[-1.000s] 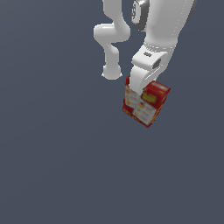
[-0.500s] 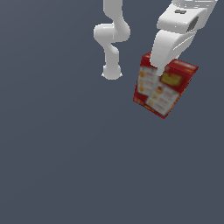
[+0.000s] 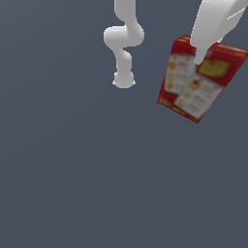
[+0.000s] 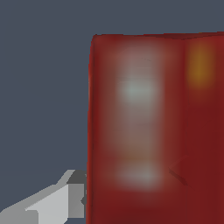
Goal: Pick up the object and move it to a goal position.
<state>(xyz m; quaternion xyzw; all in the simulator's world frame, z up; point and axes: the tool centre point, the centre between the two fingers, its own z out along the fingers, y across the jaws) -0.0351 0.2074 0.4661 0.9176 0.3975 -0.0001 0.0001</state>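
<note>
The object [image 3: 196, 80] is a red carton with white and yellow printed panels, hanging tilted in the air at the exterior view's upper right. My gripper [image 3: 199, 57] comes down from the top edge and is shut on the carton's upper part. In the wrist view the red carton [image 4: 153, 131] fills most of the picture, and one grey finger [image 4: 65, 203] presses against its side. The other finger is hidden behind the carton.
The white arm's base and lower links [image 3: 123, 43] stand at the back, to the exterior view's left of the carton. A plain dark grey floor [image 3: 97, 184] spreads beneath everything.
The gripper has carried the carton upward and toward the exterior view's right, so it looms larger. The carton has kept the same tilt in the grip.
</note>
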